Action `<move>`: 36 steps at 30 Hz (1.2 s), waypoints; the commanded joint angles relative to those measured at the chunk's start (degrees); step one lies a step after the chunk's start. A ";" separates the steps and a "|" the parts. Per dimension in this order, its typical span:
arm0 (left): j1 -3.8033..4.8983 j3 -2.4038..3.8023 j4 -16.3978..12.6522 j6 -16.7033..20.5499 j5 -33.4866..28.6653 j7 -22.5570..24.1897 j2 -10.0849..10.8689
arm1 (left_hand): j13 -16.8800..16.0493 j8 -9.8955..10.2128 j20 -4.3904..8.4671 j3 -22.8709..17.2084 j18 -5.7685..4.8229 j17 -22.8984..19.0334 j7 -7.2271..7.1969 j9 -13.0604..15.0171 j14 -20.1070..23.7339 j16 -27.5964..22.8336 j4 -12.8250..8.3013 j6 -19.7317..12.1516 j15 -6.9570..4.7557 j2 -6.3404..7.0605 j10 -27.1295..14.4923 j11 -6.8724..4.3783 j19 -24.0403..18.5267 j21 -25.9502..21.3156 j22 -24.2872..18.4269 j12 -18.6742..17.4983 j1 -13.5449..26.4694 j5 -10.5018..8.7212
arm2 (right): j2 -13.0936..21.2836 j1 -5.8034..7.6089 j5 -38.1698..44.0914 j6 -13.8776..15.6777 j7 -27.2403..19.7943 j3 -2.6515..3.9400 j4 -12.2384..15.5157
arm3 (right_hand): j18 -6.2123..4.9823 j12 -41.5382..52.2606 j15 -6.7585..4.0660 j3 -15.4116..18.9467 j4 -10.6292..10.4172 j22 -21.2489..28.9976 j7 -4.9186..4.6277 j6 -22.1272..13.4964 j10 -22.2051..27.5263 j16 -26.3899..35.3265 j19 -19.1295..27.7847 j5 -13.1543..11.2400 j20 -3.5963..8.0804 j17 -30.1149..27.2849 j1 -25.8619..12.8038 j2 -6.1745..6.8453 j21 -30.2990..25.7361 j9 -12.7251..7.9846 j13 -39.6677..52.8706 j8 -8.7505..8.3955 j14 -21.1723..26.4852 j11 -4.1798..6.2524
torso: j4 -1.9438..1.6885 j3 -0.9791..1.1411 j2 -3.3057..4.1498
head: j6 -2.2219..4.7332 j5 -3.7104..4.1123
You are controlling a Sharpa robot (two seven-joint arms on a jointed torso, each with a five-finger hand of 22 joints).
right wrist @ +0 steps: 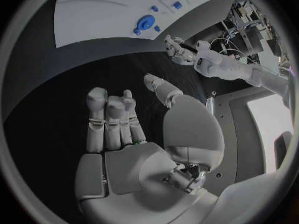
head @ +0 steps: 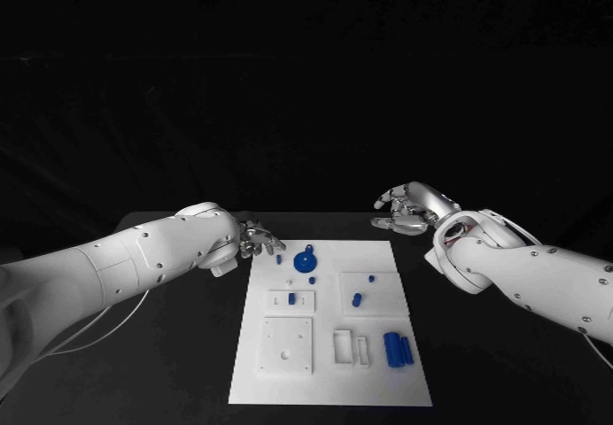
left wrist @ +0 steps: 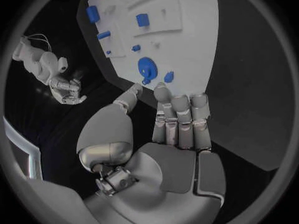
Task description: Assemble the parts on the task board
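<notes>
The white task board (head: pixel 329 386) lies in the middle of the black table. A round blue disc part (head: pixel 306 262) sits near its far left edge, with small blue pieces (head: pixel 358 299) around the board's middle and two blue cylinders (head: pixel 398 351) at its near right. My left hand (head: pixel 259 237) hovers just off the board's far left corner, fingers apart and holding nothing. My right hand (head: pixel 411 211) hangs beyond the far right corner, also holding nothing. The left wrist view has my left hand (left wrist: pixel 171 122) near the disc (left wrist: pixel 146 66). In the right wrist view my right hand (right wrist: pixel 121 122) is over bare table, short of the board (right wrist: pixel 87 20).
Raised white fixture blocks (head: pixel 288 343) and slotted holders (head: pixel 353 347) stand on the board's near half. Black table surface (head: pixel 166 354) stretches to both sides of the board. The left wrist view also catches my right hand (left wrist: pixel 67 90), and the right wrist view my left hand (right wrist: pixel 179 51).
</notes>
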State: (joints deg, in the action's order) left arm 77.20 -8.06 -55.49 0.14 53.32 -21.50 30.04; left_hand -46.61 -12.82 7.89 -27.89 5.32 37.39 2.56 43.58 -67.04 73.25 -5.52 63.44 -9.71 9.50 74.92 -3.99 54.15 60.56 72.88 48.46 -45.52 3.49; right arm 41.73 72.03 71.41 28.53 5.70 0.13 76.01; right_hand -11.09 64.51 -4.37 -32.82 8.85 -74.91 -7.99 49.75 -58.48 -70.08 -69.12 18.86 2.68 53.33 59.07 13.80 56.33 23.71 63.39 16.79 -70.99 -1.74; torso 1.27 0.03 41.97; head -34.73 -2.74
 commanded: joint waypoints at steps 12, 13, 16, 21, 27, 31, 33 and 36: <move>-0.16 -0.02 7.34 -4.91 4.54 1.11 -3.92 | 0.07 0.60 6.13 0.14 -0.64 -0.09 0.13 -0.26 0.44 0.02 1.07 -1.13 0.01 -0.05 -0.57 0.25 -0.35 -0.17 0.12 -0.19 0.77 -0.37 | -0.36 -0.02 0.17 -0.45 -0.66 0.03 -0.01 | -3.91 0.41 -0.07 0.12 -0.29 -0.63 -0.37 -0.05 0.39 0.37 0.02 0.25 0.35 0.09 0.33 0.07 -0.39 -0.06 -0.14 0.06 0.03 -0.13 | 0.34 -0.14 0.23 | -0.17 0.13; -0.23 -0.02 7.49 -4.94 4.54 1.19 -4.03 | 0.07 0.61 6.14 0.14 -0.64 -0.09 0.13 -0.26 0.45 0.02 1.08 -1.13 0.02 -0.06 -0.58 0.25 -0.35 -0.17 0.13 -0.18 0.78 -0.37 | -0.37 -0.02 0.17 -0.44 -0.66 0.03 -0.01 | -3.91 0.42 -0.07 0.12 -0.29 -0.63 -0.37 -0.05 0.39 0.37 0.02 0.25 0.35 0.09 0.33 0.07 -0.39 -0.06 -0.14 0.06 0.03 -0.13 | 0.34 -0.13 0.21 | -0.21 0.15; -0.49 -0.02 7.65 -5.15 4.51 1.34 -4.26 | 0.07 0.62 6.14 0.16 -0.64 -0.09 0.15 -0.27 0.47 0.02 1.11 -1.17 0.03 -0.06 -0.60 0.27 -0.36 -0.17 0.14 -0.18 0.78 -0.38 | -0.44 -0.02 0.17 -0.43 -0.68 0.03 -0.04 | -3.91 0.43 -0.07 0.12 -0.30 -0.63 -0.37 -0.05 0.40 0.37 0.02 0.25 0.35 0.09 0.33 0.07 -0.40 -0.06 -0.15 0.06 0.03 -0.13 | 0.35 -0.13 0.22 | -0.26 0.14; -0.84 -0.03 8.44 -5.31 4.45 1.56 -4.90 | 0.08 0.63 6.15 0.17 -0.65 -0.10 0.17 -0.28 0.51 0.02 1.15 -1.24 0.05 -0.16 -0.65 0.29 -0.39 -0.18 0.16 -0.17 0.76 -0.38 | -0.52 -0.02 0.17 -0.44 -0.70 0.03 -0.07 | -3.91 0.44 -0.07 0.13 -0.31 -0.64 -0.38 -0.05 0.40 0.37 0.01 0.25 0.35 0.09 0.32 0.07 -0.40 -0.07 -0.17 0.06 0.03 -0.13 | 0.33 -0.15 0.16 | -0.30 0.31; -1.33 -0.13 9.56 -5.05 4.89 1.74 -5.67 | 0.08 0.68 6.17 0.22 -0.66 -0.12 0.23 -0.30 0.62 0.02 1.17 -1.40 0.11 -0.31 -0.76 0.35 -0.46 -0.19 0.20 -0.17 0.68 -0.38 | -0.56 -0.02 0.17 -0.45 -0.70 0.03 -0.08 | -3.91 0.45 -0.06 0.14 -0.32 -0.64 -0.38 -0.05 0.40 0.37 0.01 0.25 0.35 0.09 0.32 0.06 -0.41 -0.07 -0.19 0.06 0.03 -0.14 | 0.23 -0.11 0.15 | -0.34 0.41; -1.74 -0.14 10.57 -5.05 4.97 1.97 -6.18 | 0.09 0.70 6.17 0.26 -0.68 -0.13 0.26 -0.31 0.70 0.03 1.21 -1.47 0.15 -0.50 -0.85 0.39 -0.52 -0.20 0.23 -0.17 0.65 -0.38 | -0.62 -0.02 0.17 -0.44 -0.71 0.03 -0.07 | -3.91 0.46 -0.06 0.14 -0.33 -0.65 -0.38 -0.05 0.41 0.37 0.01 0.25 0.35 0.09 0.33 0.06 -0.41 -0.07 -0.20 0.06 0.03 -0.14 | 0.21 -0.12 0.17 | -0.34 0.49; -1.89 -0.14 10.86 -5.16 4.97 2.03 -6.35 | 0.09 0.69 6.17 0.28 -0.68 -0.13 0.27 -0.31 0.71 0.03 1.21 -1.47 0.15 -0.53 -0.86 0.39 -0.53 -0.20 0.24 -0.16 0.65 -0.38 | -0.62 -0.02 0.18 -0.44 -0.71 0.03 -0.02 | -3.91 0.46 -0.06 0.14 -0.33 -0.65 -0.38 -0.05 0.41 0.37 0.01 0.25 0.35 0.09 0.33 0.06 -0.41 -0.07 -0.20 0.06 0.03 -0.14 | 0.24 -0.11 0.16 | -0.36 0.44; -2.06 -0.14 11.26 -5.34 4.97 2.17 -6.65 | 0.09 0.69 6.17 0.30 -0.69 -0.13 0.28 -0.31 0.73 0.03 1.22 -1.49 0.16 -0.56 -0.88 0.40 -0.55 -0.21 0.25 -0.16 0.65 -0.38 | -0.67 -0.02 0.18 -0.44 -0.73 0.03 0.01 | -3.91 0.47 -0.06 0.14 -0.33 -0.65 -0.38 -0.05 0.41 0.37 0.00 0.25 0.35 0.09 0.34 0.06 -0.42 -0.07 -0.21 0.06 0.03 -0.14 | 0.30 -0.09 0.19 | -0.35 0.43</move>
State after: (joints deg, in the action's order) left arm 75.17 -8.22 -44.29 -4.25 57.95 -20.32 23.65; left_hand -46.57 -12.44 7.68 -27.57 5.33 37.35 2.80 43.34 -66.71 73.26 -4.61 62.26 -9.58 9.27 74.50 -3.58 53.95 60.56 73.05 48.46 -45.30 3.49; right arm 41.12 72.03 71.38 28.53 5.56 0.13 75.94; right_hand -11.09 64.72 -4.37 -32.82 8.85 -74.95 -8.08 49.71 -58.48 -70.07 -69.19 18.86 2.56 53.37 59.07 13.80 56.11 23.71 63.28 16.79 -70.99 -1.74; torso 1.51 -0.08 42.13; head -35.08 -2.29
